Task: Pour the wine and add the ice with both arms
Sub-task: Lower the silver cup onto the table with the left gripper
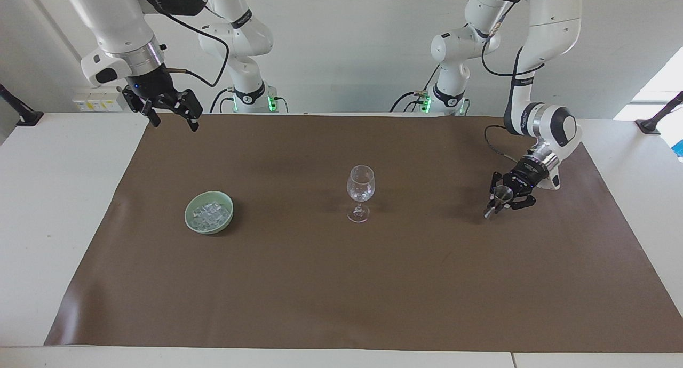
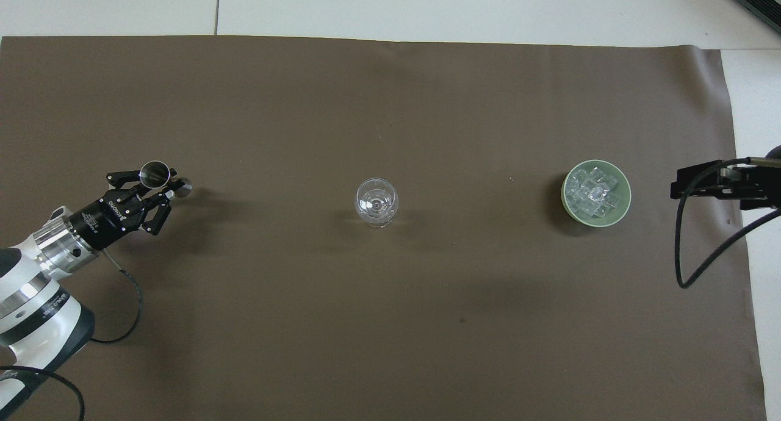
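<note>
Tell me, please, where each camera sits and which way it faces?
Facing view: high across the table, looking at both arms; left gripper holds a jigger, right gripper waits.
Overhead view: above the robots' end, looking steeply down; both grippers show.
Shared: glass, bowl of ice, brown mat.

The wine glass [image 1: 360,189] is clear and glossy; the ice [image 1: 211,214] glistens in a smooth, pale green bowl [image 1: 190,218]. The brown table cover [image 1: 341,282] looks matt; the jigger [image 1: 500,197] is shiny metal.
</note>
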Controlling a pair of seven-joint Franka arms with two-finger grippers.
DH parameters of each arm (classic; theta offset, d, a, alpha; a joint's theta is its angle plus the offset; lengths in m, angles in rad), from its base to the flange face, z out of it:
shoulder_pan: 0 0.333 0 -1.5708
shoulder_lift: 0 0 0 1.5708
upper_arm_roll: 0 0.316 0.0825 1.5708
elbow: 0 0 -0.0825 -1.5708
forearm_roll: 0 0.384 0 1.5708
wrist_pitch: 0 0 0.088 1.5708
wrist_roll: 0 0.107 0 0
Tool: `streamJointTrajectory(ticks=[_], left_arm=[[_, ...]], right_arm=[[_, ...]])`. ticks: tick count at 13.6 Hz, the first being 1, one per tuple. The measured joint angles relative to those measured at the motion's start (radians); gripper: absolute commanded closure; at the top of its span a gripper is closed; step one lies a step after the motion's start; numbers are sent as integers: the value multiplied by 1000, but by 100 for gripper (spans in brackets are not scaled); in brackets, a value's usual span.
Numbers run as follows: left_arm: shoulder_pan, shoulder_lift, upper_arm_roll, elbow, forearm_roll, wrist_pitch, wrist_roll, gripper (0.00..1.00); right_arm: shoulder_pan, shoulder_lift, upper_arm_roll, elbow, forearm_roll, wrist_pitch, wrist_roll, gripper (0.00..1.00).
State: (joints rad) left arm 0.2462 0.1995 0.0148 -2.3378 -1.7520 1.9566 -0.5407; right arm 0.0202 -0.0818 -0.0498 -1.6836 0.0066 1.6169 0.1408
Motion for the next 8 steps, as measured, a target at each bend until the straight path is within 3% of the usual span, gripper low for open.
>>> streamJointTrajectory(ticks=[8], left_arm=[[11,35,0,0,0,-6,24,100]], right_arm=[[-3,0,-12,0,0,-1,0,0]])
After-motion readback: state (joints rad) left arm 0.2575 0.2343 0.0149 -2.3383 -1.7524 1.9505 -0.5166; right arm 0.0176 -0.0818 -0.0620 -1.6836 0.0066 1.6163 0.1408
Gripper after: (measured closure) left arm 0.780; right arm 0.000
